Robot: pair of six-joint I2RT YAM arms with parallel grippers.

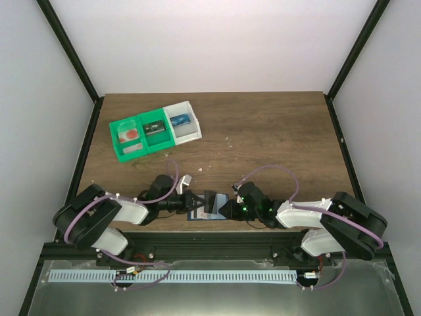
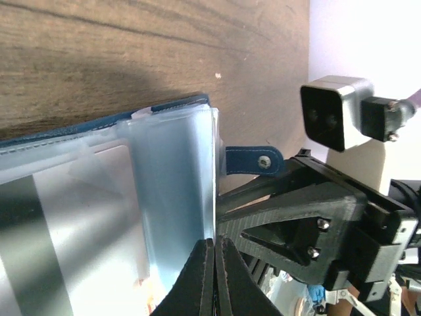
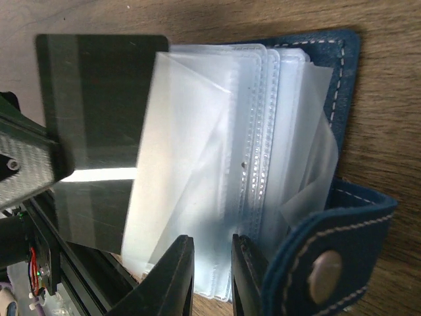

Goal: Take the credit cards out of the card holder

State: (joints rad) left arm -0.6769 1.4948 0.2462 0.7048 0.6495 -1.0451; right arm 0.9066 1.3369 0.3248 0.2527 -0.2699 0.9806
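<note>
We see the blue card holder point(image 3: 343, 79) open between both hands: right hand point(image 3: 210, 263) part open over its clear sleeves point(image 3: 263, 151), left hand point(image 2: 215, 263) pinching a dark card point(image 3: 99, 99) that sticks out toward it.

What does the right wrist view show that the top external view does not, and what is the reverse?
Only the right wrist view shows the clear sleeves fanned open, the snap button, and a dark credit card sticking out past them. Only the top external view shows the green-and-white tray at the far left of the table. Both show the blue card holder between the left hand and the right hand.
</note>
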